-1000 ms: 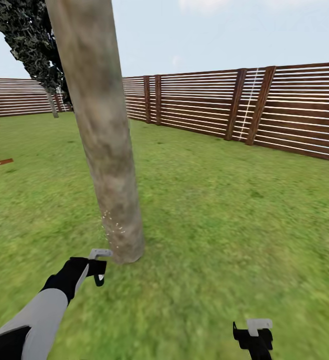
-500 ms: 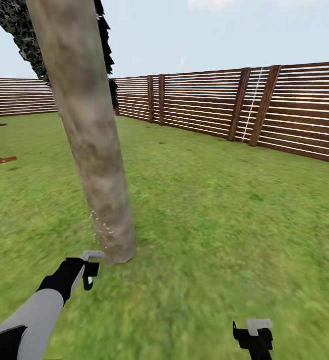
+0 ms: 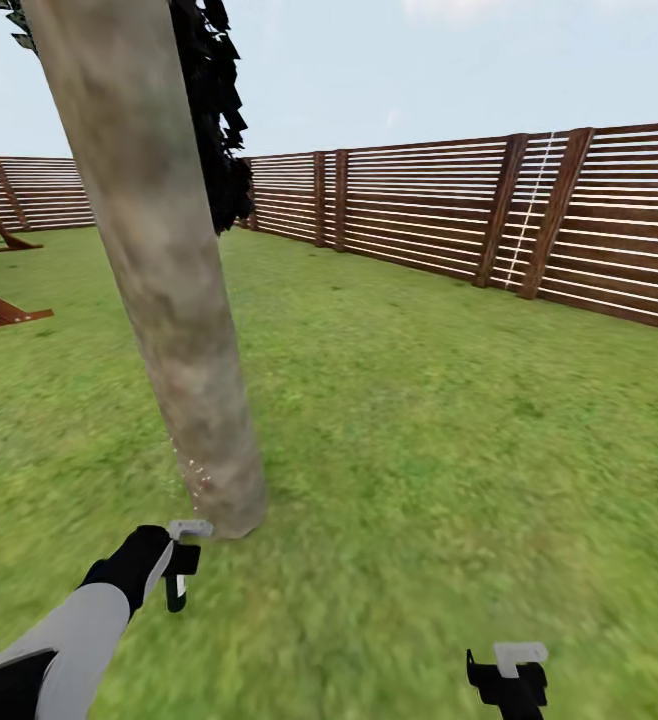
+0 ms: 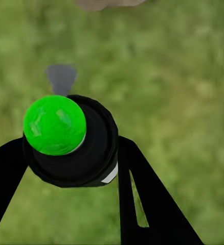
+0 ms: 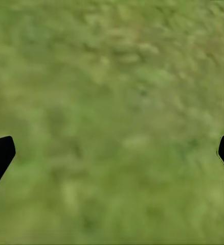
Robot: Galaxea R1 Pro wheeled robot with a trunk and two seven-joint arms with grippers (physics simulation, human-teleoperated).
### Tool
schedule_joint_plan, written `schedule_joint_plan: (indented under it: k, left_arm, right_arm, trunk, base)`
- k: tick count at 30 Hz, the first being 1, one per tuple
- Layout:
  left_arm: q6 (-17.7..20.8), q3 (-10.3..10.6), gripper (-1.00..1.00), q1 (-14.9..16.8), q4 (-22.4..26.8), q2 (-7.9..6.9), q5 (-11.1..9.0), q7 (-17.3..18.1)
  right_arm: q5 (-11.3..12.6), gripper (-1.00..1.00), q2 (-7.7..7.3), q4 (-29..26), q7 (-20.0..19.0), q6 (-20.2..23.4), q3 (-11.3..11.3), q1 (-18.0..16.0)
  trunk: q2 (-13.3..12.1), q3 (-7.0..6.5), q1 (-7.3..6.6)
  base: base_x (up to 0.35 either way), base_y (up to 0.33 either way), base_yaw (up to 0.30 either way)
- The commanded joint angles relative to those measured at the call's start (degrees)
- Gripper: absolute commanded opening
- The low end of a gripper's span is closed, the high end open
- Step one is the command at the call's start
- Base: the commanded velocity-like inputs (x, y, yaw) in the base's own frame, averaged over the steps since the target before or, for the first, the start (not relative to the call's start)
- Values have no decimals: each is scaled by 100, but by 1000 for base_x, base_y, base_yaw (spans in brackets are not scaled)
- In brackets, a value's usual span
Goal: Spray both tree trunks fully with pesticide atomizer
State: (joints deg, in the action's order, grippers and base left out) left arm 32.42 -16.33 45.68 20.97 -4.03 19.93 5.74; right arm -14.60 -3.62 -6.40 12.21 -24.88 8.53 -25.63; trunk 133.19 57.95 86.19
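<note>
Atomizer (image 4: pixel 66 138), green-capped, sits clenched in the left pincer (image 3: pixel 177 570), low over the grass (image 3: pixel 449 450); leaning trunk (image 3: pixel 169 300) rises just ahead of it; right pincer (image 5: pixel 112 148) hangs released, fingertips wide apart.

Your pesticide atomizer (image 4: pixel 71 140), black with a round green top and grey nozzle, sits clamped between the left gripper's (image 4: pixel 66 168) fingers. The leaning, mottled grey-brown tree trunk (image 3: pixel 159 260) rises from the grass (image 3: pixel 419 450) just beyond it, faint white specks near its base.
</note>
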Motion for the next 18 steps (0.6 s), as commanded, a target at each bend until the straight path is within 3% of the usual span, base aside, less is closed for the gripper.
schedule_joint_plan:
  k: [1, 9, 18]
  left_arm:
    - [28, -39, -100, 3, 26, 1, 64, 50]
    - [28, -60, -100, 3, 83, 8, 73, 33]
    - [28, -71, -100, 3, 22, -86, 85, -44]
  right_arm:
    - [-60, 100, 2, 7, 16, -17, 43, -4]
    - [-60, 100, 2, 3, 18, -17, 43, -3]
    - [-60, 100, 2, 5, 18, -17, 43, -3]
  trunk:
    - [2, 5, -1]
    - [2, 5, -1]
    - [2, 5, -1]
  base:
    - [22, -269, 0]
    - [3, -273, 14]
    - [2, -274, 213]
